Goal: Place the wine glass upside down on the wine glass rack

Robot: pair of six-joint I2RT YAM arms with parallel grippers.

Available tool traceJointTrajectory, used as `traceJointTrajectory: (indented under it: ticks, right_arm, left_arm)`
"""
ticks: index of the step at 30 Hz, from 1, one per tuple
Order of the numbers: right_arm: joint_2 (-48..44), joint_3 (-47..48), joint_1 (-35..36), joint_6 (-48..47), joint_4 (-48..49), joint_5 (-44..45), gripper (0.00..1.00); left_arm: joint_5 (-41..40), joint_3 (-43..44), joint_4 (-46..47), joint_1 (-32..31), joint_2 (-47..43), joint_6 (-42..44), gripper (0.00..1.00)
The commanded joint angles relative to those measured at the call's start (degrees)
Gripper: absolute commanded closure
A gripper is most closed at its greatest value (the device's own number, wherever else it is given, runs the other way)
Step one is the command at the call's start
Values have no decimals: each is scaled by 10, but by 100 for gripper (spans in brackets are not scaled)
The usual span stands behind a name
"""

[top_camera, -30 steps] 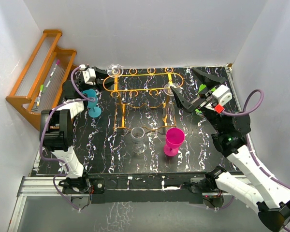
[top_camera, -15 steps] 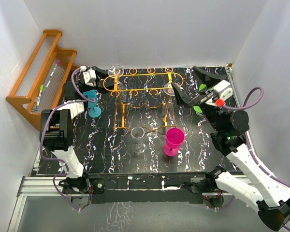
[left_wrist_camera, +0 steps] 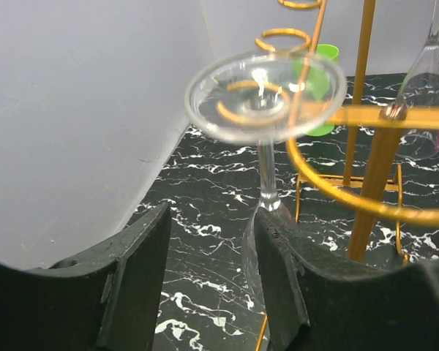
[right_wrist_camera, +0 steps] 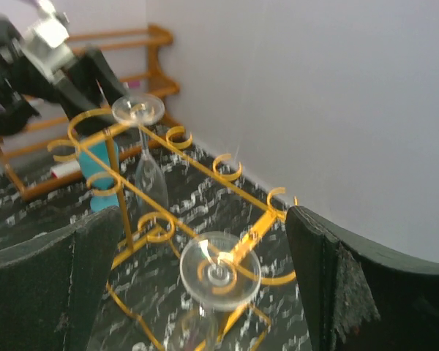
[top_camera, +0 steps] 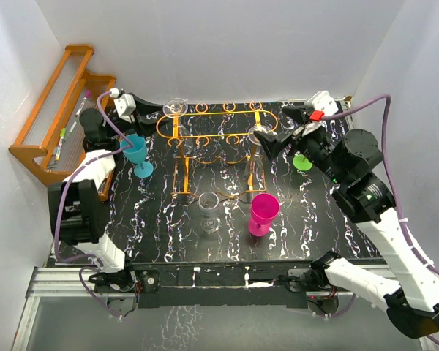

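Note:
The orange wire wine glass rack [top_camera: 218, 126] stands at the back of the table. One clear wine glass [top_camera: 175, 107] hangs upside down at its left end and another [top_camera: 259, 134] at its right end. A third clear wine glass [top_camera: 209, 212] stands upright in front of the rack. My left gripper [top_camera: 152, 107] is open and empty, just left of the left glass. In the left wrist view the gripper [left_wrist_camera: 212, 227] sits in front of that glass [left_wrist_camera: 265, 95]. My right gripper [top_camera: 278, 128] is wide open beside the right glass, whose foot shows between its fingers [right_wrist_camera: 219, 274].
A pink cup [top_camera: 263, 212] stands front right of the rack, a teal cup [top_camera: 137, 152] at its left and a green cup [top_camera: 302, 161] under my right arm. An orange wooden stepped shelf [top_camera: 58, 110] with pens leans in the left corner. White walls close in the table.
My left gripper has drawn back left, away from the left glass. My right wrist has turned, its fingers still by the right glass. Both glasses stay hanging.

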Motion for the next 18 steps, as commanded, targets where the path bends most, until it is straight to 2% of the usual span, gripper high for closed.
traceJointTrajectory:
  ticks: [1, 3, 5, 9, 13, 18]
  right_arm:
    - [-24, -10, 2, 4, -46, 63, 2]
    - [-16, -7, 2, 15, -64, 73, 2]
    - [-10, -11, 2, 31, -63, 75, 2]
    - [18, 16, 2, 56, -66, 74, 2]
    - [33, 42, 2, 52, -71, 72, 2]
    - [16, 19, 2, 43, -44, 55, 2]
  left_arm:
    - [-15, 45, -231, 7, -86, 100, 54]
    - [-17, 61, -317, 16, -102, 118, 58]
    - [-27, 92, -443, 23, -121, 165, 61]
    - [-141, 212, -807, 26, -142, 319, 62]
    - [-307, 355, -1048, 26, -119, 366, 52]
    - [-424, 432, -1222, 25, -105, 357, 36]
